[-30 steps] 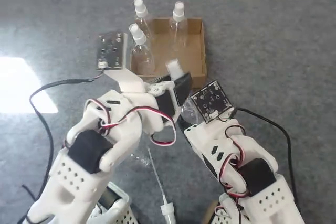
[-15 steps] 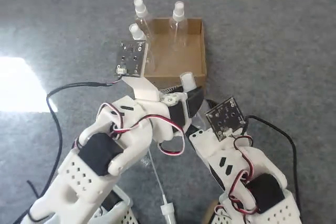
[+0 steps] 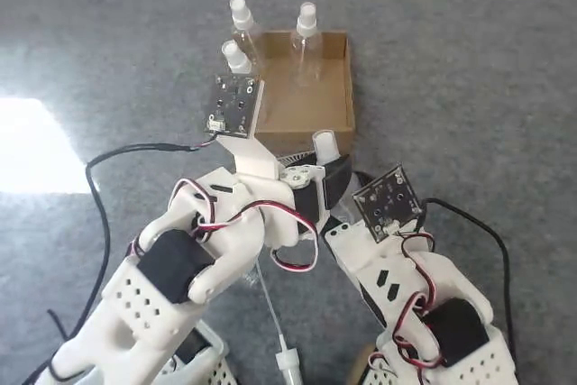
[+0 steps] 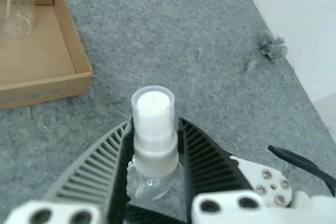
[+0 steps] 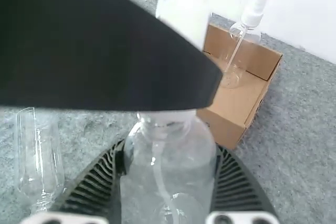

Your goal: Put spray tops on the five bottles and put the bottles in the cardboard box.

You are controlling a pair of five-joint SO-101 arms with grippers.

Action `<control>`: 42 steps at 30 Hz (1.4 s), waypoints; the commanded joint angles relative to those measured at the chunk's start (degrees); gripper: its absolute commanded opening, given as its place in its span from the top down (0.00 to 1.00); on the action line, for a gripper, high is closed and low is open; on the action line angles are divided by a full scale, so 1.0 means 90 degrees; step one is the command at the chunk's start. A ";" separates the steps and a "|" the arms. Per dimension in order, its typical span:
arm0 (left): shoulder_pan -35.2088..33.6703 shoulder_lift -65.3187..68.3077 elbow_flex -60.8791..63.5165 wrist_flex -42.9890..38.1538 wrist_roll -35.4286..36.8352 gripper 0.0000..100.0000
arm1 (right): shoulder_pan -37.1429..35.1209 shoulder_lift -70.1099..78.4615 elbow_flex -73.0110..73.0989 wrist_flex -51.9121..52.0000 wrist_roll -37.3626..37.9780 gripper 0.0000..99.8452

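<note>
1. High view is showing the box (image 3: 338, 87) sitting at the far middle of the grey table (image 3: 469, 69). Three capped bottles (image 3: 305, 42) are standing in it, toward its far and left sides
2. Left gripper (image 4: 153, 129) is clamping the spray top (image 4: 152, 111). Its ribbed jaws are pressing on both sides of the white collar, closed only as far as the collar lets them
3. That spray top is standing upright over the neck of the held bottle (image 5: 168, 166), on the near side of the box by its right front corner. Whether it is screwed down I cannot tell
4. Right gripper (image 5: 168, 158) is gripping the held bottle high on its clear body. Its jaws are spread just as wide as the bottle and touching it on either side, under the left gripper
5. Open bottle (image 5: 37, 156) is lying on its side on the table beside the right gripper, apart from the box
6. Loose top (image 3: 284, 358), with its long thin tube pointing away, is lying flat on the table between the two arms, near the front edge
7. Left wrist view is also showing a clump of lint (image 4: 273, 51) lying on the table, well apart from the box
</note>
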 commanded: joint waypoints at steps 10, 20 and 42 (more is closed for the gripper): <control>0.0293 -0.0107 0.0005 0.0039 -0.0654 0.99 | -0.0024 -0.0181 -0.0147 -0.0044 0.0088 0.93; 0.0264 -0.0117 -0.0005 0.0430 -0.0635 0.83 | 0.0239 -0.0181 -0.0147 -0.0103 0.0088 0.93; 0.0264 -0.0117 -0.0054 0.0918 -0.0674 0.70 | 0.0493 -0.0181 0.0049 -0.0415 0.0088 0.93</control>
